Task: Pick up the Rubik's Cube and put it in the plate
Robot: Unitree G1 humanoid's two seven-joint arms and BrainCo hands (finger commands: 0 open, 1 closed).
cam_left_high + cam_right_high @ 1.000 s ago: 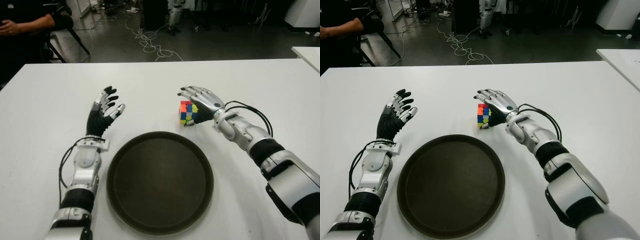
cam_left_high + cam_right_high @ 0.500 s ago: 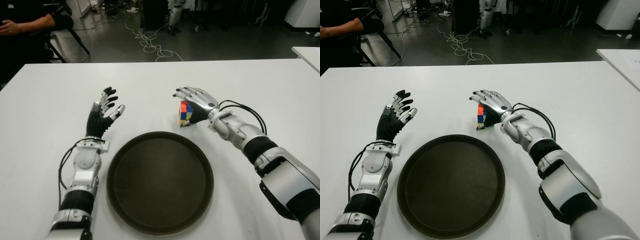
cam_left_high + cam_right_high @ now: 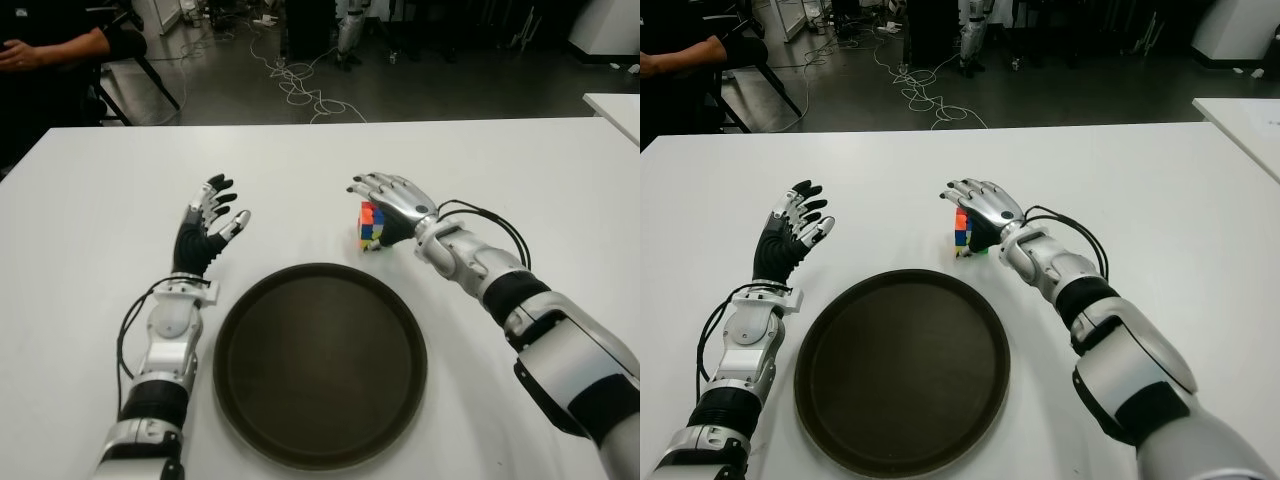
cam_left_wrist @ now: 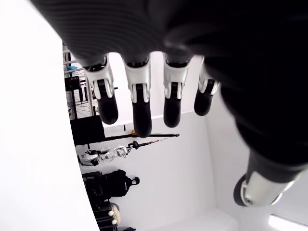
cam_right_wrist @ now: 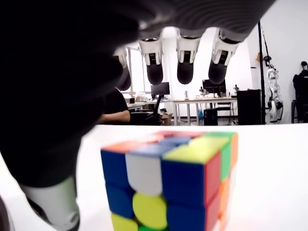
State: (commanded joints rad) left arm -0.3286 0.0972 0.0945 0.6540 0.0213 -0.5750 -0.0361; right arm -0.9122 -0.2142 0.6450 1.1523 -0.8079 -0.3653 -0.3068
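The Rubik's Cube (image 3: 371, 226) sits on the white table (image 3: 90, 200), just beyond the far right rim of the round dark plate (image 3: 320, 362). My right hand (image 3: 388, 205) arches over the cube from the right, fingers (image 5: 185, 63) spread above its top, thumb low beside it; the right wrist view shows a gap between the fingers and the cube (image 5: 169, 185), so nothing is grasped. My left hand (image 3: 208, 225) is raised to the left of the plate, its fingers (image 4: 138, 100) spread and empty.
A person sits at the far left beyond the table (image 3: 45, 50). Cables lie on the floor behind the table (image 3: 300, 85). Another white table corner shows at the far right (image 3: 615, 105).
My right hand has slid slightly left over the cube, covering more of it. The cube, the plate and my left hand have stayed put.
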